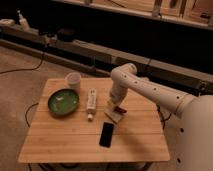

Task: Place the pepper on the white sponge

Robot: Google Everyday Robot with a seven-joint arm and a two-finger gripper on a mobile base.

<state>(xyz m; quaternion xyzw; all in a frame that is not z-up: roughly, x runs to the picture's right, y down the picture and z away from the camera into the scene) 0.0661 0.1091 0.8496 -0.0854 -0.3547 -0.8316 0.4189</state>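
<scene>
My gripper [114, 103] hangs down over the middle of the wooden table [60, 140], at the end of the white arm that reaches in from the right. The dark red pepper [119, 108] shows right at the gripper's lower right side, touching or just above the back edge of the white sponge [112, 116]. The sponge is held above the table at the gripper's fingers. I cannot tell whether the pepper is held.
A flat black phone [106, 134] lies just in front of the sponge. A long white bottle [91, 102] lies left of the gripper. A green bowl [63, 102] and a white cup [73, 80] sit at the left. Dark shelving runs behind the table.
</scene>
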